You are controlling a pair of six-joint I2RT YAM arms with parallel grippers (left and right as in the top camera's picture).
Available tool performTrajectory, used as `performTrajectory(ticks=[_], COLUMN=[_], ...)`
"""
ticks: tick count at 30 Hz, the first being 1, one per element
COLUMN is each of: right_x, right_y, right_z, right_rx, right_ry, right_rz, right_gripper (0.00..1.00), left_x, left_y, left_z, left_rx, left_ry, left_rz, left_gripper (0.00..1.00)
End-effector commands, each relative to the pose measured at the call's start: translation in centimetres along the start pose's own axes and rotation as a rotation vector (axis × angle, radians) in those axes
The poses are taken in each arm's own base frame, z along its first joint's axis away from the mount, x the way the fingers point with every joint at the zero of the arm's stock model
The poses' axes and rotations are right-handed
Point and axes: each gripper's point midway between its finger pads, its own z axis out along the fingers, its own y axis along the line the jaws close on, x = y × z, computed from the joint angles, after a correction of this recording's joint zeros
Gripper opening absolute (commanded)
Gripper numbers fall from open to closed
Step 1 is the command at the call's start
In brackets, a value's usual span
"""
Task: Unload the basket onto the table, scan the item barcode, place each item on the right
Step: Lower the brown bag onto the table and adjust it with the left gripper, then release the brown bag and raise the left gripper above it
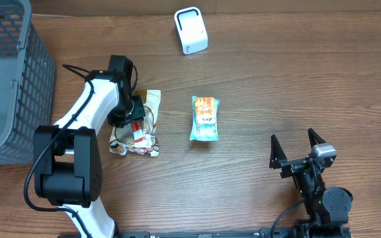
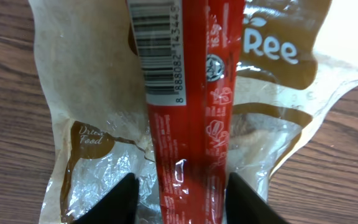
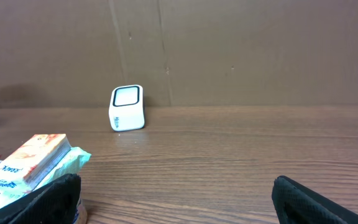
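While the left gripper (image 2: 180, 198) straddles it, red stick packet (image 2: 191, 124) with white barcode label (image 2: 157, 50) facing up, lying on brown-and-clear pouch (image 2: 73, 124), can't tell if actually pinched, right gripper (image 3: 176, 199) wide apart

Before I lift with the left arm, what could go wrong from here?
1. The red packet lies on top of the crinkled brown pouch. The left end effector straddles the packet low over that film, so it may pinch the pouch too and lift both.
2. The grip sits at the end opposite the barcode. The long packet could droop or twist, tipping the code away from the scanner.
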Motion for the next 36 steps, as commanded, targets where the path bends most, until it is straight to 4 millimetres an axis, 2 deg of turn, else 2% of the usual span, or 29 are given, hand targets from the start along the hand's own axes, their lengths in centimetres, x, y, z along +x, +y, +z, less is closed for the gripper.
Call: performTrajectory(ticks=[1,4,13,21,28,29,30,33,36], right_x=[0.2,0.2,0.2,0.2,0.2,0.2,0.2,0.2,0.2], right_y=[-0.1,-0.1,-0.1,-0.1,-0.1,-0.1,-0.1,-0.1,-0.1], right_z=[0.0,0.0,0.0,0.0,0.0,0.0,0.0,0.0,0.0], right_rx=[0.003,0.003,0.003,0.003,0.003,0.003,0.003,0.003,0.003], right_ry=[-0.002,-0.002,-0.002,-0.003,-0.002,-0.002,-0.002,-0.002,-0.002], right_rz=[-0.007,-0.007,-0.007,-0.007,-0.007,-0.007,-0.007,-0.006,-0.007], right_gripper=[1.0,1.0,1.0,1.0,1.0,1.0,1.0,1.0,1.0], left_x=[-0.3,-0.6,-0.6,-0.2,1.5,1.7,1.8,1.6,0.5], left_y=[0.2,0.1,0.2,0.1,0.2,0.2,0.0,-0.4,-0.6], left_z=[-0.7,-1.0,-2.1,-3.7,-2.1,-1.8,-1.6,-1.8,-3.1], left_rx=[0.003,0.009,0.015,0.015,-0.021,-0.022,-0.021,-0.019,-0.009], left_ry=[-0.029,-0.04,-0.045,-0.014,0.027,0.029,0.028,0.016,-0.018], left_rz=[-0.016,-0.006,0.121,0.197,0.231,0.235,0.242,0.236,0.188], left_gripper=[0.25,0.11,0.04,0.07,0.13,0.17,0.3,0.56,0.63])
